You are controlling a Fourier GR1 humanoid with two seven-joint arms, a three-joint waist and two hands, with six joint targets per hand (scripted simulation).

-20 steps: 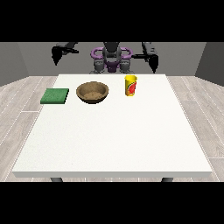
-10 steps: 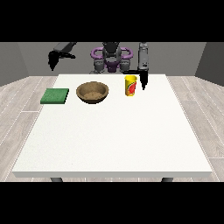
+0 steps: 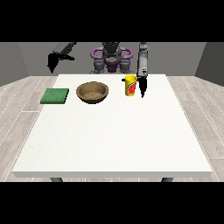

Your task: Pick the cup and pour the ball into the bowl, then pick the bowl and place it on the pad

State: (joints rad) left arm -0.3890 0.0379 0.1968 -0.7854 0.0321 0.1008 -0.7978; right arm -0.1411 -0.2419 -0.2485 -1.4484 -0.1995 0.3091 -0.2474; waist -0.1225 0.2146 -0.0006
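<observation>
A: Table (image 3: pixel 109 135) first. What stands on it, counted?

B: Three things, in a row along the far half. One green pad (image 3: pixel 55 96) at the view's left, lying flat. One brown bowl (image 3: pixel 92 92) just right of it, apart from the pad. One yellow cup (image 3: pixel 130 85) with a red mark on its side, upright, further right, apart from the bowl.

A: And the ball?

B: I cannot see one; the inside of the cup does not show from this angle.

A: Hands?

B: Two. The hand at the view's right (image 3: pixel 142 87) hangs down from its arm just beside the cup, on the cup's right, fingers pointing at the table. The fingers look straight, not wrapped round anything. Whether it touches the cup I cannot tell.

A: The other?

B: The hand at the view's left (image 3: pixel 51 65) is held up beyond the table's far left corner, well apart from the pad and bowl, pointing downward. It holds nothing; how its fingers lie I cannot tell.

A: The bowl sits on the pad?

B: No, on the bare table beside it.
</observation>
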